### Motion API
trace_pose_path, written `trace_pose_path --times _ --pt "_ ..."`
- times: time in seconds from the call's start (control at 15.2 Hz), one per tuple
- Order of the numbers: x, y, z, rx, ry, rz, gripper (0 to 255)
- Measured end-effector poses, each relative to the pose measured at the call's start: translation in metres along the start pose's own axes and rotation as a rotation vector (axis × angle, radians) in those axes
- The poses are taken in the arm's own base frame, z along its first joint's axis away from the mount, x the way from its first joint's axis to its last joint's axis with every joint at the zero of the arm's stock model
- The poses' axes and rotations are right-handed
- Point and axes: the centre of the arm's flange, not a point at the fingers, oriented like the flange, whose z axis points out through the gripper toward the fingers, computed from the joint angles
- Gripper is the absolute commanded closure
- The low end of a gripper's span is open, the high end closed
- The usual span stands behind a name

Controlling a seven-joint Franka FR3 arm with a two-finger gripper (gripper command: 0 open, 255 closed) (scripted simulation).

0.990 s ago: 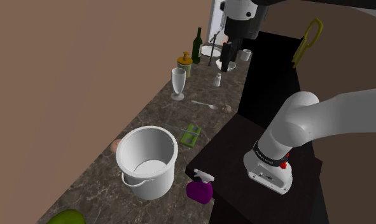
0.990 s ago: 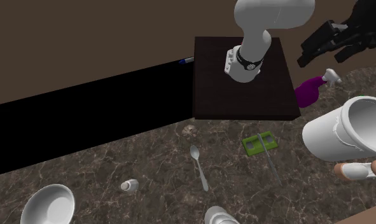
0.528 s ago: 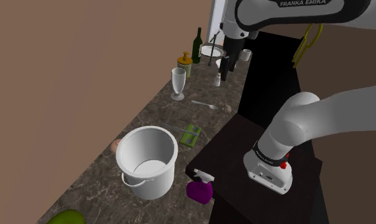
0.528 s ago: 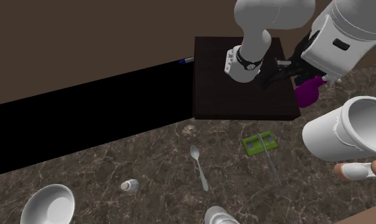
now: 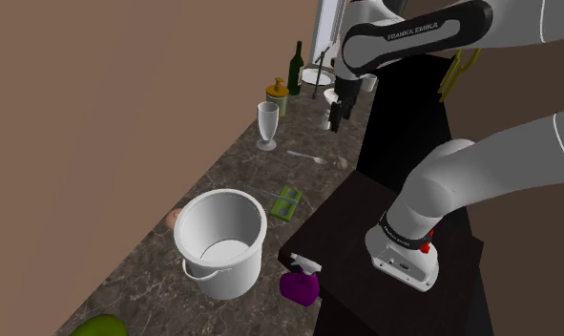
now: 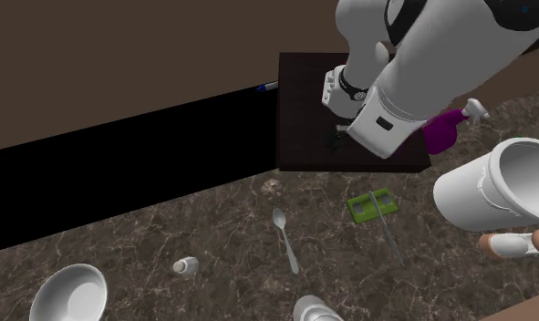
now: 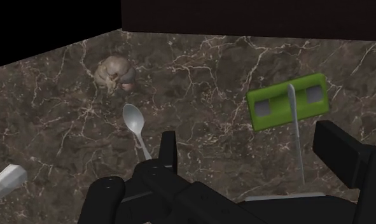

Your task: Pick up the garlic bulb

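aloft, end effector (image 7: pixel 251 145) wide open, empty; garlic bulb (image 7: pixel 115 73) ahead; arm (image 5: pixel 418 29) reads "franka emika"

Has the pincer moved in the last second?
Yes. The pincer has dropped lower, from beside the bottle to level with the glass.

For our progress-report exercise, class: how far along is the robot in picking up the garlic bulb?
Done: nothing yet; the garlic bulb lies untouched on the countertop, near the spoon. In hand: the open pincer hovers above the countertop, not centred on the garlic bulb. Left: line up over it, descend, close, lift.
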Motion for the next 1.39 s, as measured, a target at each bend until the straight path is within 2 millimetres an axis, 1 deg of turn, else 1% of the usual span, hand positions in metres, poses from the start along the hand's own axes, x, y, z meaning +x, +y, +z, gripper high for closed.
trace_pose_path --times 0.07,0.13,0.2,0.26,0.4,0.66,0.99,1.25,1.39 --pt "0.003 0.007 0.011 0.001 -0.003 0.005 0" --pt "0.006 0.015 0.018 0.002 -0.005 0.010 0" --pt "0.007 0.022 0.031 0.004 -0.009 0.014 0" --pt "0.007 0.029 0.040 0.005 -0.011 0.019 0" --pt "0.012 0.047 0.062 0.007 -0.016 0.029 0" --pt "0.016 0.081 0.102 0.012 -0.025 0.048 0" --pt "0.027 0.126 0.155 0.017 -0.038 0.073 0" --pt "0.029 0.156 0.194 0.022 -0.048 0.092 0" --pt "0.031 0.166 0.212 0.022 -0.051 0.098 0"
